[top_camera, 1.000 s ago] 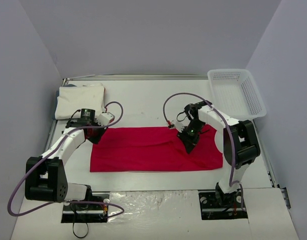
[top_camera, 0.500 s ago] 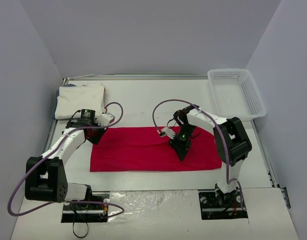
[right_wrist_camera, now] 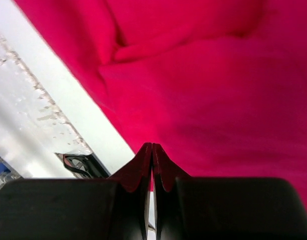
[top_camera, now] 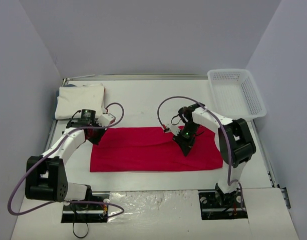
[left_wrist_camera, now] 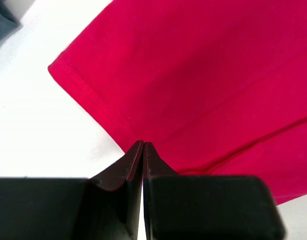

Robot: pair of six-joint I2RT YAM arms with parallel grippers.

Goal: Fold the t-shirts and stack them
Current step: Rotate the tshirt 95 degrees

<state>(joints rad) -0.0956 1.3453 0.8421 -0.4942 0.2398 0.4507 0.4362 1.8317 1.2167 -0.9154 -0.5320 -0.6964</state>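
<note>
Two t-shirts are lying on the white table (top_camera: 143, 100): one smooth bright red cloth t-shirt (top_camera: 138, 150), flat, rectangular, stitch-hemmed; one folded cream cloth t-shirt (top_camera: 80, 100), pillowy, beyond its far-left corner; left jaws are pressing closed at its hem; right jaws are closed over its right half.

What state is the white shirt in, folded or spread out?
Folded: the white shirt lies as a compact, thick rectangle at the far left, apart from the flat red shirt.

White counter (top_camera: 143, 100), boxed in on three sides by plain pale grey-lilac walls (top_camera: 143, 35). Metal rail (top_camera: 133, 77) along the far edge. Crinkled clear sheet (top_camera: 153, 200) on near edge. Light is even and diffuse.
</note>
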